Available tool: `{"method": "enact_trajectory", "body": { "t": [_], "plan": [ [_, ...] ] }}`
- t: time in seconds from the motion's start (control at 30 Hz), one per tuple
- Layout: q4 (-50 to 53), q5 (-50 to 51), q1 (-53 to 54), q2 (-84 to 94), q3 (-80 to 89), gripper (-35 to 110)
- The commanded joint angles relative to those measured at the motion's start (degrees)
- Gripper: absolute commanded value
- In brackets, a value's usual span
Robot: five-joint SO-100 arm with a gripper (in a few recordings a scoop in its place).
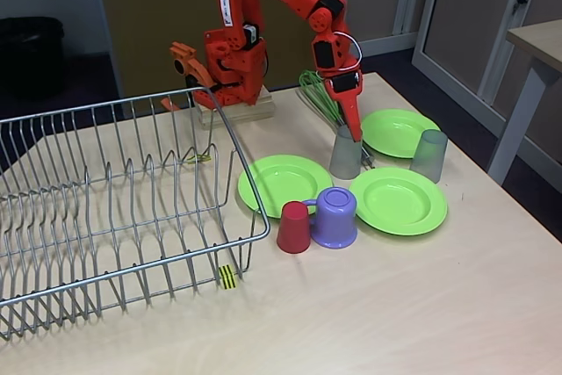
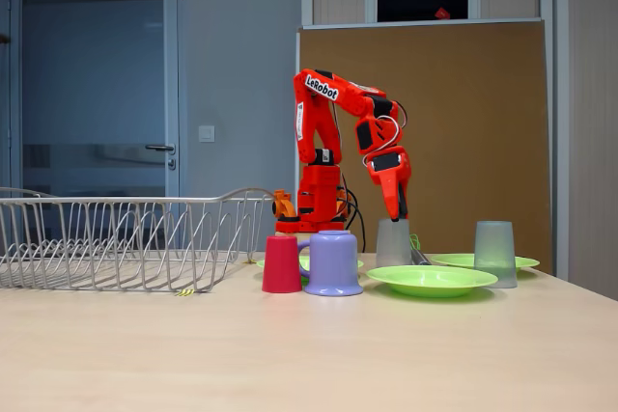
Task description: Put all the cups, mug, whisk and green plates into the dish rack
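A large silver wire dish rack (image 1: 114, 208) fills the left of the pale wooden table (image 1: 395, 313) in both fixed views, its prongs upright, with a yellow-black striped tag (image 1: 227, 277) at its near right corner. Just right of the rack, in the higher fixed view, a lime-green plate (image 1: 279, 180) lies flat; at its near edge a red cup (image 1: 293, 227) stands upside down, touching or almost touching a lilac mug (image 1: 335, 217), also upside down, its handle pointing toward the red cup. Further right sits a second green plate (image 1: 399, 201), and behind it a third green plate (image 1: 399, 132). Between the plates a translucent grey cup (image 1: 345, 153) stands upside down; another grey cup (image 1: 428, 155), also inverted, stands at the right, between the second and third plates. The orange arm reaches down from its base behind the rack, and its gripper (image 1: 353, 133) points almost straight down, its tips at the top of the first grey cup, just above or touching its upturned base. The fingers are part open; whether they hold anything cannot be told. The whisk (image 1: 327, 107) lies flat behind that cup, its green loops toward the arm's base and its long axis running toward the near right, passing behind the gripper; the handle is mostly hidden.
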Motion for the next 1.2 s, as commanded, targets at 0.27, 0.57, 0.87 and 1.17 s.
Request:
{"method": "enact_trajectory", "body": {
  "t": [0.27, 0.57, 0.87, 1.17],
  "plan": [
    [-3.52, -1.49, 1.32, -0.09, 1.05, 33],
    [-5.98, -2.02, 2.11, -1.58, 1.58, 31],
    [-10.02, -0.88, 3.25, -1.14, 5.19, 14],
    [3.34, -0.7, 3.25, 3.87, -2.11, 11]
  ]
}}
